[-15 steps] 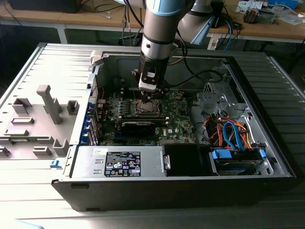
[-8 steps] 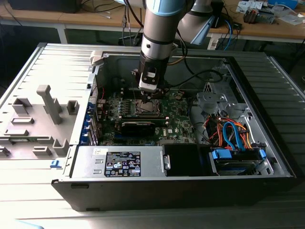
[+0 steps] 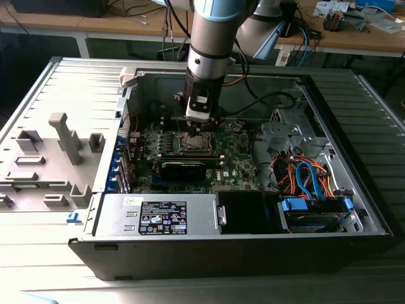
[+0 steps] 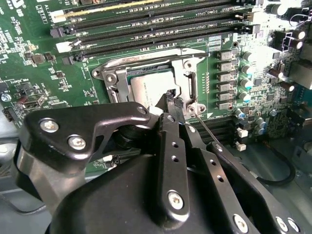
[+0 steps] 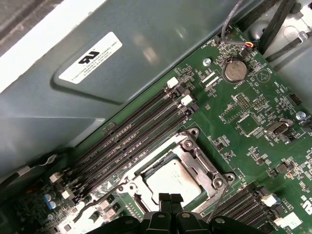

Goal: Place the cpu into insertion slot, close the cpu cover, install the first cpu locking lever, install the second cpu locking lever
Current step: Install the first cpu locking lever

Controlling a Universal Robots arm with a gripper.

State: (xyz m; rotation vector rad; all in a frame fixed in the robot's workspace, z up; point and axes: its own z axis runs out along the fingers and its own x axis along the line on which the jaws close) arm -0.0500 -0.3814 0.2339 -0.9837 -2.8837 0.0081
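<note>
The cpu (image 4: 148, 87) lies silvery and flat in the insertion slot (image 3: 195, 142) on the green board. The cpu cover (image 4: 111, 80) is down over it, and its metal frame rings the chip (image 5: 173, 178) in both wrist views. My gripper (image 4: 170, 97) hangs straight above the socket with its black fingertips (image 5: 169, 199) pressed together at the cover's edge, holding nothing. A thin wire locking lever (image 4: 204, 127) runs beside the socket, close to the fingertips. A second thin lever (image 5: 95, 201) lies along the opposite side of the socket.
Long black memory slots (image 5: 131, 131) run beside the socket. The open case's walls (image 3: 126, 95) surround the board. A power supply (image 3: 158, 215) sits at the front. Orange and blue cables (image 3: 304, 174) and a drive cage fill the exterior view's right. A grey fixture tray (image 3: 50, 158) lies on its left.
</note>
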